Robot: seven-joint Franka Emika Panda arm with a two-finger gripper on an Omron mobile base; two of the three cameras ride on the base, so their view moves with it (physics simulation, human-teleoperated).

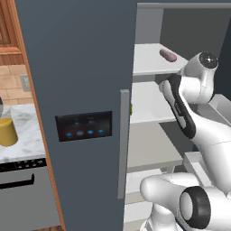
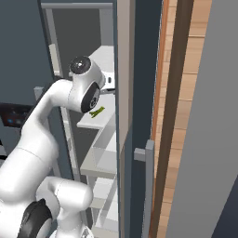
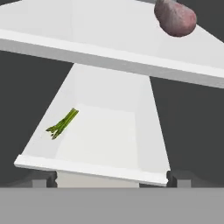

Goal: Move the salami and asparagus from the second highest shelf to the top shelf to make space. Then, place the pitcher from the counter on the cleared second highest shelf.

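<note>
The pinkish-brown salami (image 3: 175, 17) (image 1: 168, 55) lies on the top shelf (image 3: 87, 30) (image 1: 146, 61), toward its right end. One slab below, the thin green asparagus (image 3: 63, 123) (image 2: 97, 112) rests on the left part of the second highest shelf (image 3: 109, 140) (image 1: 144, 103). My gripper (image 3: 112, 179) hovers just in front of that shelf's front edge, open, its fingertips (image 3: 43, 178) spread wide with nothing between them. The mustard-yellow pitcher (image 1: 6, 131) stands on the marble counter (image 1: 27, 135) at far left.
The dark grey fridge door (image 1: 81, 113) stands closed between the counter and the shelves. Lower shelves (image 1: 149, 149) sit under my arm. A wooden cabinet side (image 2: 181, 116) flanks the fridge on the right.
</note>
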